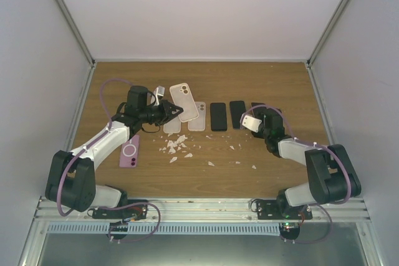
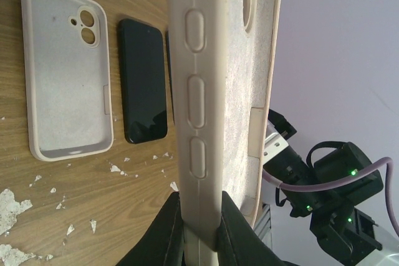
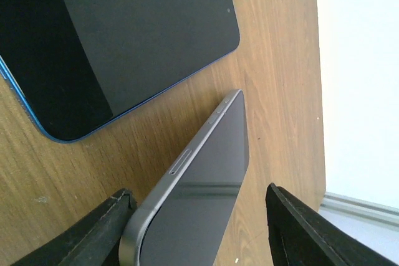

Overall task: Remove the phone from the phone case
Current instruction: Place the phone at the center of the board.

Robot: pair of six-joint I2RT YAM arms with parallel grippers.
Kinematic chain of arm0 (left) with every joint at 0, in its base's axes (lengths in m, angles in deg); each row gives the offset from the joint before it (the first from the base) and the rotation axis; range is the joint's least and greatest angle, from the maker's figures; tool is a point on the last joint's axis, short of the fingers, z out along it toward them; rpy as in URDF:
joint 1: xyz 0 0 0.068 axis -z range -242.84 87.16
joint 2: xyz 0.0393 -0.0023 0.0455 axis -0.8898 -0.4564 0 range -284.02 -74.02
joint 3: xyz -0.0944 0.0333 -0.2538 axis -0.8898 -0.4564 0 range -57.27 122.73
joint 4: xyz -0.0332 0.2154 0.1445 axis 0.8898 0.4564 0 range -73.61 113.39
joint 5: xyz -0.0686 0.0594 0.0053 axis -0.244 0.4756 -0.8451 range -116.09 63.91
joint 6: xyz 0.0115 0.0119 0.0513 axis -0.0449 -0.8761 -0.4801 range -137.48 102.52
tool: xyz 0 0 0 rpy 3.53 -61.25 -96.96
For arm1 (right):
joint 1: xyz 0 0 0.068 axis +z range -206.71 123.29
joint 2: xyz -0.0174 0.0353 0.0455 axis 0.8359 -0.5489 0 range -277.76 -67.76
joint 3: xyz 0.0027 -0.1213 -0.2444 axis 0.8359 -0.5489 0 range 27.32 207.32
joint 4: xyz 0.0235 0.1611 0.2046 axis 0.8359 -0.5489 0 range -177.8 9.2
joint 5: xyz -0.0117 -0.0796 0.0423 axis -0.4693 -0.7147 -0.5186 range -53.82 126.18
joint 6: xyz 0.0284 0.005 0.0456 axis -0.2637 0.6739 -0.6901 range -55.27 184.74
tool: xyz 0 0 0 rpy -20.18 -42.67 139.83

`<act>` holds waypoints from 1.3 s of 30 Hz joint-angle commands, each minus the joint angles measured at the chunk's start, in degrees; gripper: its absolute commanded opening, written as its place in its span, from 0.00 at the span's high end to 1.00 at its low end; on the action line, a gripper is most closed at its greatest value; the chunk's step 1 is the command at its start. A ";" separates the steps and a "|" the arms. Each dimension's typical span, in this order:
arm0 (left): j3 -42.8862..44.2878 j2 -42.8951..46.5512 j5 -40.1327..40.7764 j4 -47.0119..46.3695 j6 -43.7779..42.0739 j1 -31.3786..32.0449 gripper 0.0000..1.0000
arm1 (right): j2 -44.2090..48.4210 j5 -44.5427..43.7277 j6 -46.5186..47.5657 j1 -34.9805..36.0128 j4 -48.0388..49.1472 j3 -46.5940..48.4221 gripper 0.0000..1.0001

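My left gripper (image 2: 199, 222) is shut on the bottom edge of a beige phone case (image 2: 206, 91), holding it up off the table (image 1: 184, 101). The case's fuzzy inner lining shows and no phone is in it. In the top view the left gripper (image 1: 167, 111) is left of centre. My right gripper (image 1: 254, 121) stands open at the right end of the row. A grey-edged phone (image 3: 206, 185) with a dark screen lies between its fingers, close against the left finger (image 3: 109, 219). The right finger (image 3: 293, 222) stands apart from it.
A blue-edged black phone (image 3: 124, 42) lies just beyond the right gripper. Two black phones (image 1: 218, 116) (image 1: 237, 114) and empty beige cases (image 1: 197, 116) lie in a row. A purple case (image 1: 129, 151) sits near the left arm. White scraps (image 1: 177, 146) litter the wooden table (image 1: 206, 79).
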 commanded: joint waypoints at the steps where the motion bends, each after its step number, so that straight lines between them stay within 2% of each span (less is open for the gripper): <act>1: -0.19 -0.04 -0.70 -3.26 -0.36 -0.56 1.00 | 0.81 0.59 0.16 0.32 0.84 0.66 0.41; 4: -0.13 -0.20 -0.60 -3.31 -0.36 -0.57 1.00 | 1.07 0.55 0.71 0.12 0.84 0.27 0.38; 12: 0.13 -0.38 -0.78 -3.13 -0.41 -0.60 1.00 | -0.88 0.71 0.16 -0.69 0.03 2.12 0.36; 18: 0.03 -0.77 -0.77 -3.40 -0.37 -0.74 1.00 | -0.46 2.73 0.65 -0.82 -1.49 1.89 0.24; 27: 0.57 -1.11 -1.05 -3.09 -0.37 -0.84 1.00 | -0.85 3.09 0.04 -1.19 -3.25 3.19 0.21; 34: 0.16 -1.07 -1.00 -3.24 -0.41 -1.03 1.00 | 1.89 6.78 0.68 -1.14 -6.12 2.25 0.06; 39: 0.41 -0.70 -0.82 -2.48 -1.38 -1.32 1.00 | 1.62 7.07 -0.93 -1.45 -9.59 4.36 0.02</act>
